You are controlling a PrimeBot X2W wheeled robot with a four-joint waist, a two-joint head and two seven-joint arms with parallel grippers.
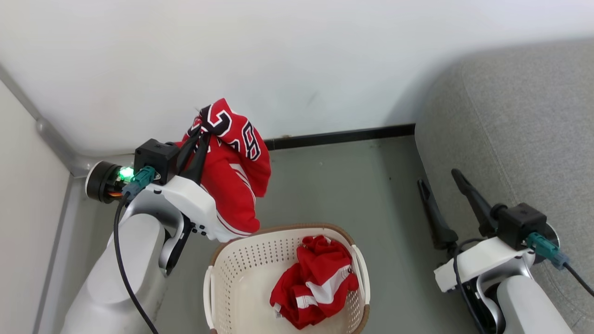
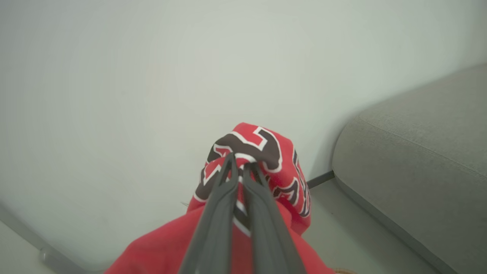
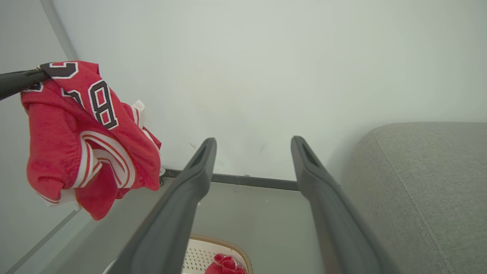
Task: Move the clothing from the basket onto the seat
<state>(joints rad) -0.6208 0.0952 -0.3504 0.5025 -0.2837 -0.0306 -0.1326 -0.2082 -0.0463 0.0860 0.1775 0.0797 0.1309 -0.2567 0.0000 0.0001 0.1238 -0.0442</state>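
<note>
At ten o'clock of the basket [image 1: 232, 278], our left gripper [image 1: 200, 125] pinches the numbered jersey [image 1: 236, 171]; our right gripper [image 1: 438, 177] gapes empty

Bright, even, soft light; faint shadow on the wall [image 1: 297, 55] beside the seat [image 1: 510, 116]; wrist views blurred up close

Basket [image 1: 236, 278] left of seat [image 1: 510, 116]
</note>
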